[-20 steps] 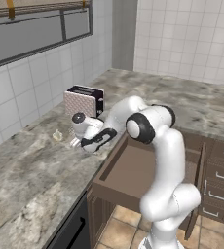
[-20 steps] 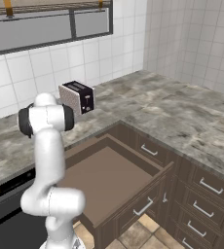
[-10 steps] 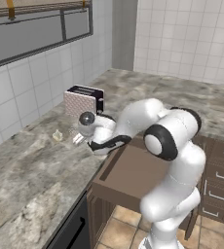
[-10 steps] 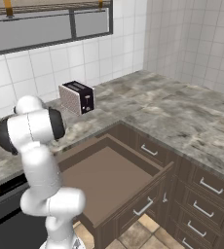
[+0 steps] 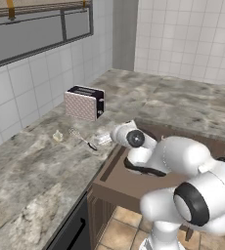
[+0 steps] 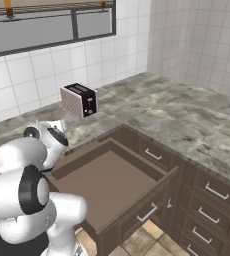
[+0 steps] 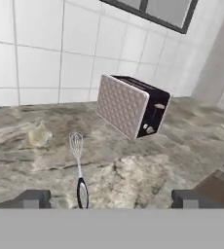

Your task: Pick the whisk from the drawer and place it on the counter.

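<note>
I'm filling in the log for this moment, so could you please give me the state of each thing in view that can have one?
whisk: lying flat on the counter, out of the drawer, not held
drawer: pulled open, nothing visible inside
gripper: open, low over the counter, fingertips apart either side of the whisk handle
toaster: upright, on the counter by the wall
pale lump: on the counter beside the whisk

Whisk (image 7: 78, 167) on counter (image 5: 26, 171) between pale lump (image 7: 39, 134) and toaster (image 7: 132, 105)

The whisk (image 5: 82, 138) lies on the counter (image 5: 31, 171) near the toaster (image 5: 84, 102).
</note>
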Controlling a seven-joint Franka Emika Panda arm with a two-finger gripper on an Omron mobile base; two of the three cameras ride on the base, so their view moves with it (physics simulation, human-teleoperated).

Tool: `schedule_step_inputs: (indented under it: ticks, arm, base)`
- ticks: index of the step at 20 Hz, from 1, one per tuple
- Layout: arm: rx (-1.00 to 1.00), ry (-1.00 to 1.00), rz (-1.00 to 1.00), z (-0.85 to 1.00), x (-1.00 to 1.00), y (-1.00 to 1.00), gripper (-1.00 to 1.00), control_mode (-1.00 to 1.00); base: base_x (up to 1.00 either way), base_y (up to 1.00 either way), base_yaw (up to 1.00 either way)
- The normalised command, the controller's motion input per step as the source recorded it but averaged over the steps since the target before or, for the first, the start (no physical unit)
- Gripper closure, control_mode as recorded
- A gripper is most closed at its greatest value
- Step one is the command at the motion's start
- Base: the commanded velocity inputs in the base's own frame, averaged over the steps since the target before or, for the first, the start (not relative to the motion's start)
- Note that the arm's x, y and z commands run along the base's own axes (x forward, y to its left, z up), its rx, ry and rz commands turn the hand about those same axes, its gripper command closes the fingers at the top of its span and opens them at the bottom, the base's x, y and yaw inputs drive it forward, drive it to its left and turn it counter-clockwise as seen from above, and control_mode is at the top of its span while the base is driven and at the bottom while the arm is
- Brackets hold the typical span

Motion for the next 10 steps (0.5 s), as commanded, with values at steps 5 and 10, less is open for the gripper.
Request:
schedule_step_inputs:
  ticks: [5,10]
  arm:
    - [0.47,0.10,-0.04,1.00,-1.00,-0.98,-1.00,-1.00]
    - [0.53,0.45,-0.14,0.98,-1.00,-1.00,-1.00,-1.00]
  base:
    - [0.00,0.00,0.00]
    - [0.00,0.00,0.00]
